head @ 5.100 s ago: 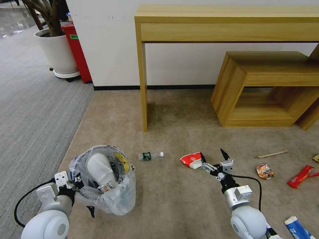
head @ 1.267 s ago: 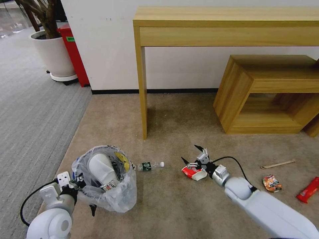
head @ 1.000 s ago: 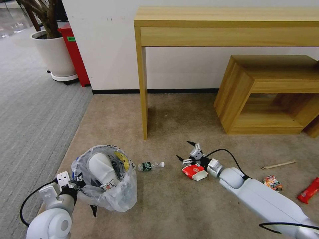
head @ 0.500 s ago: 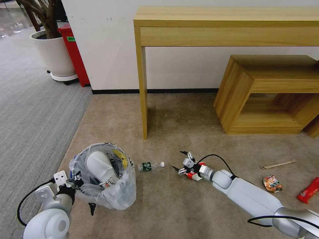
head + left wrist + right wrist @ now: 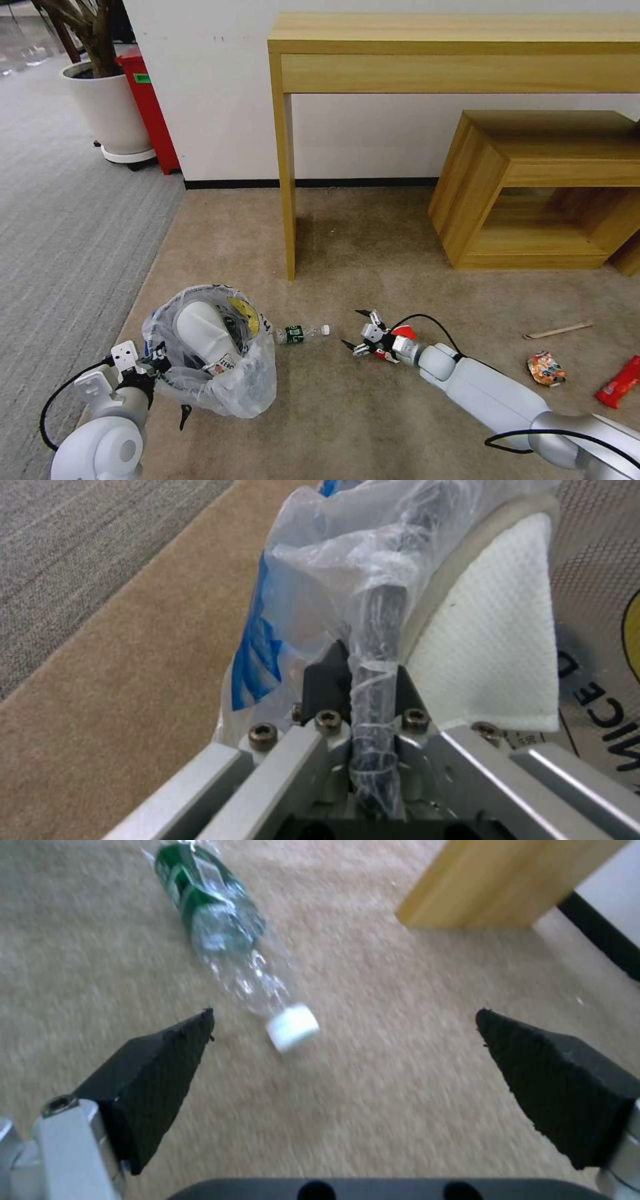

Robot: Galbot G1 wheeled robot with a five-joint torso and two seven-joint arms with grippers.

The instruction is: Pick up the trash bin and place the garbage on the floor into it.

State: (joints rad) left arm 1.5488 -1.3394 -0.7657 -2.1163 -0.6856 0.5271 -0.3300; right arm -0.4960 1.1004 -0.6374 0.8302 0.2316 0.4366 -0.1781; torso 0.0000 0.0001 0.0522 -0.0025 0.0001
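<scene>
- The trash bin (image 5: 210, 363) is off to the robot's left on the beige floor (image 5: 373, 260), held by its rim, so picking it up looks done.
- The left gripper (image 5: 363, 690) pinches the bin's dark rim together with the clear plastic bag (image 5: 333, 565) that lines it; its fingers are pressed together on that edge.
- A white slipper (image 5: 203, 333) already stands in the bin, and the left wrist view shows its textured sole (image 5: 493, 645) just beside the clamped rim. At least one piece of garbage is in.
- A small bottle (image 5: 301, 332) with a green label and white cap lies on the floor just beside the bin, between it and the right gripper (image 5: 357, 332).
- The right gripper hangs low over the carpet with its fingers spread and nothing between them; in the right wrist view the bottle (image 5: 220, 930) lies ahead of the open fingertips (image 5: 167, 1055), cap end nearest.
- A bit of red, likely the paper cup (image 5: 403, 331), shows behind the right wrist, still on the floor.
- Further to the right more litter waits: a wooden stick (image 5: 559, 329), an orange snack packet (image 5: 545, 369) and a red wrapper (image 5: 620, 381), well apart from the bin.
- My judgement: the task is early to midway, with most pieces still to collect.
- Behind stand a tall wooden table (image 5: 453, 47) and a low wooden shelf (image 5: 540, 187).
</scene>
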